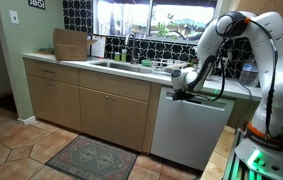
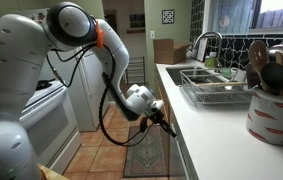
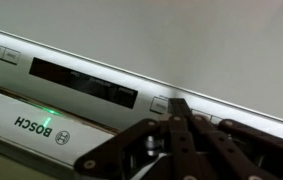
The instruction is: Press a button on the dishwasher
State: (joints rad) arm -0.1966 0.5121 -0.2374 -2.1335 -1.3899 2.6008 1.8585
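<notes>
while the dishwasher (image 1: 189, 128) stands upright under the counter (image 1: 131, 70), just beside the tan cabinet doors (image 1: 91, 105), its flat white front faces out over the tiled floor and its long axis runs top to bottom. the gripper (image 1: 178, 93) is at the panel's top edge, near the corner next to the cabinets, and it points at the front from the room side. seen from the wrist, the control band (image 3: 11, 58) slants from upper left to lower right, with a dark display window (image 3: 86, 82) set lengthwise in it. a green light (image 3: 43, 110) and the bosch lettering (image 3: 33, 128) sit on the strip below. the fingers are pressed together into one narrow tip with nothing between them. that tip lies over the band right by a small square button (image 3: 159, 102), though i cannot tell if they touch.
</notes>
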